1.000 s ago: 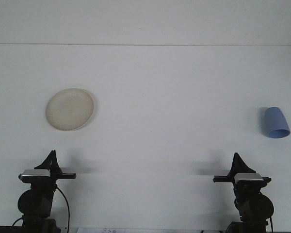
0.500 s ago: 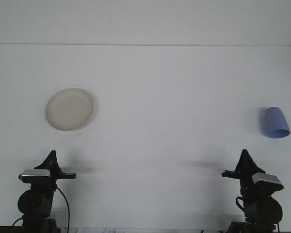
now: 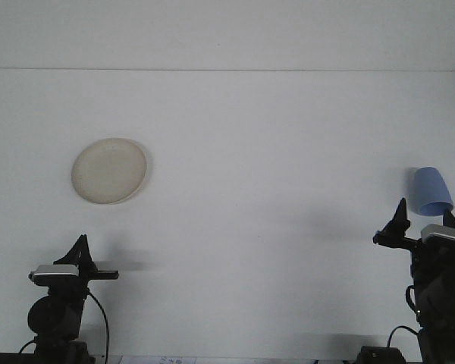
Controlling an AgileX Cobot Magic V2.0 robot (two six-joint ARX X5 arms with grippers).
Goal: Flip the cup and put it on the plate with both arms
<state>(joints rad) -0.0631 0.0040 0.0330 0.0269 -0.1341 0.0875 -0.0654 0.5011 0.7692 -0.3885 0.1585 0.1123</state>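
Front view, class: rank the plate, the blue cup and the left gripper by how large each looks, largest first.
1. Left gripper, slightly the widest.
2. Plate.
3. Blue cup, clearly the smallest.

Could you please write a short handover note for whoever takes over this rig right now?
Right gripper: open, empty, just short of the blue cup.
Left gripper: parked low at the near left, holding nothing.
Blue cup: far right of the table, on its side, untouched.
Plate: left side, nothing on it.
Done: only the approach to the cup.
Left: grasp the cup, flip it, set it on the plate.
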